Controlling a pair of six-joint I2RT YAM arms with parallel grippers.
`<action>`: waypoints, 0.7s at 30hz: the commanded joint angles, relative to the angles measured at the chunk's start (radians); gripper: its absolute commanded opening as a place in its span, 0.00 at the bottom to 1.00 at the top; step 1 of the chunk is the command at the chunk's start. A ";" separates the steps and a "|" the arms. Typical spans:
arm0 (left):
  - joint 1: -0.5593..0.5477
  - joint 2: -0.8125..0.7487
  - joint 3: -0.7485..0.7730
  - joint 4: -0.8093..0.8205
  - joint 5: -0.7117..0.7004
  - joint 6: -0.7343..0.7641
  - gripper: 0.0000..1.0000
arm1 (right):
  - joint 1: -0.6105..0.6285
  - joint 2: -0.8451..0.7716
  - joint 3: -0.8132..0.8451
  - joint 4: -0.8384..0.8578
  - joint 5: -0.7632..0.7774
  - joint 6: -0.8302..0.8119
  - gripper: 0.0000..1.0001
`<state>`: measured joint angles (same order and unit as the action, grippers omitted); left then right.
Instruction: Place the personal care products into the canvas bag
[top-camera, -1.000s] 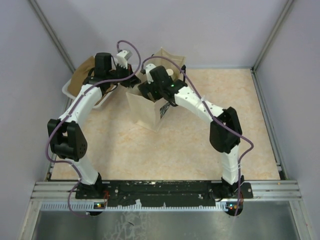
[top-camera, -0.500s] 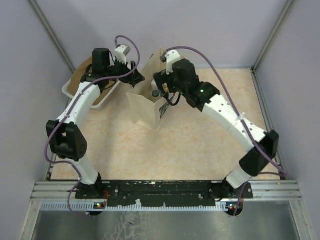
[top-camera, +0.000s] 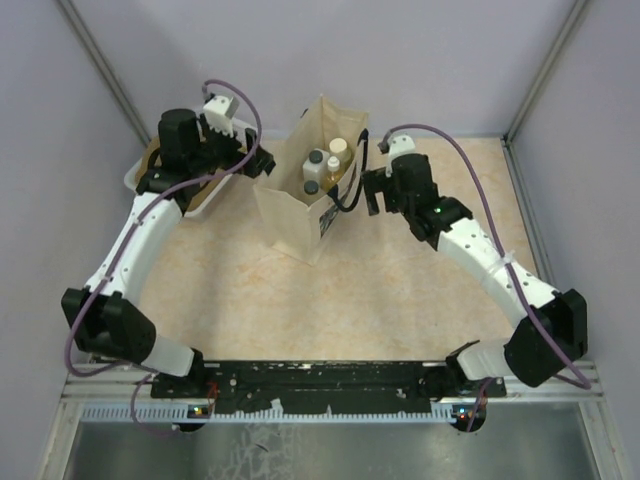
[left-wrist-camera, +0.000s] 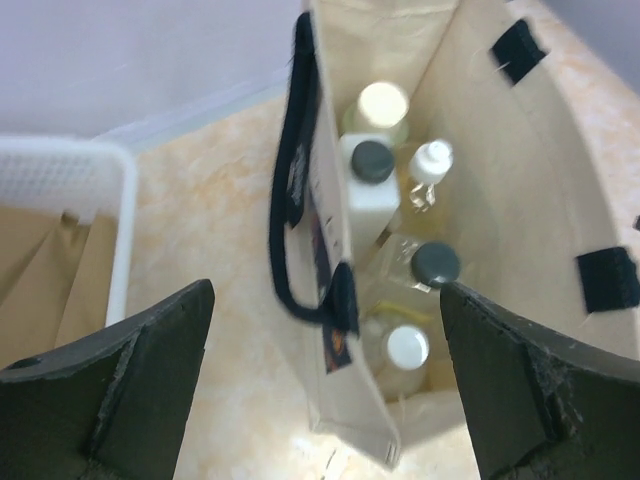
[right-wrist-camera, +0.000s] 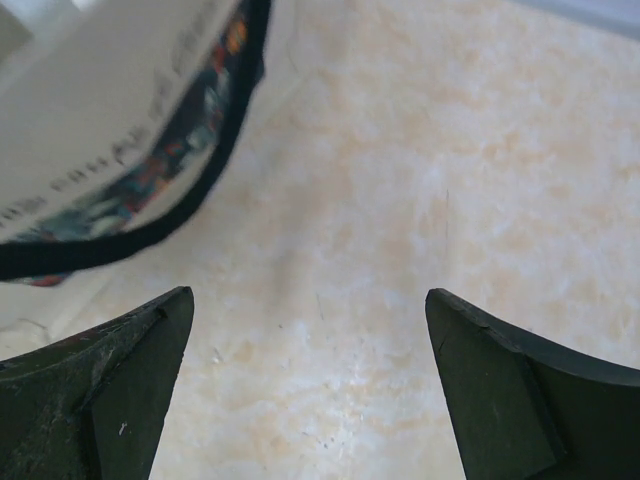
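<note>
All five personal care products are seen standing inside the canvas bag (top-camera: 295, 215): the olive-green bottle (left-wrist-camera: 383, 103) at the bag's far end, the square whitish bottle (left-wrist-camera: 368, 195) and the amber bottle (left-wrist-camera: 430, 162) side by side next to it, then the slim clear bottle (left-wrist-camera: 435, 263), and the silvery round bottle (left-wrist-camera: 405, 348) at the near end.

The left gripper (top-camera: 260, 162) is held just left of the bag's mouth with its fingers spread wide and nothing between them. The right gripper (top-camera: 372, 190) is held just right of the bag, likewise spread and empty, with the bag's printed side beside it.

The loading step is judged finished. Only a retreat is called for next. Both arms should be drawn away from the bag, and its black handle (left-wrist-camera: 285, 225) should not be snagged, so that the bag is left upright.
</note>
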<state>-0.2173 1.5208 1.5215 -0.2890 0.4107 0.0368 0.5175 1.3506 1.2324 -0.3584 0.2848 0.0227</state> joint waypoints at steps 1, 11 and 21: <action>0.016 -0.153 -0.187 0.078 -0.184 -0.045 0.99 | -0.056 -0.108 -0.107 0.067 0.039 0.057 0.99; 0.024 -0.260 -0.403 0.084 -0.252 -0.184 0.99 | -0.120 -0.113 -0.286 0.123 0.078 0.184 0.99; 0.024 -0.172 -0.372 -0.123 -0.354 -0.259 0.99 | -0.120 -0.108 -0.287 0.102 0.097 0.189 0.99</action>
<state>-0.1955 1.3369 1.1324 -0.3073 0.1398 -0.1726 0.4026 1.2404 0.9356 -0.2996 0.3523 0.1944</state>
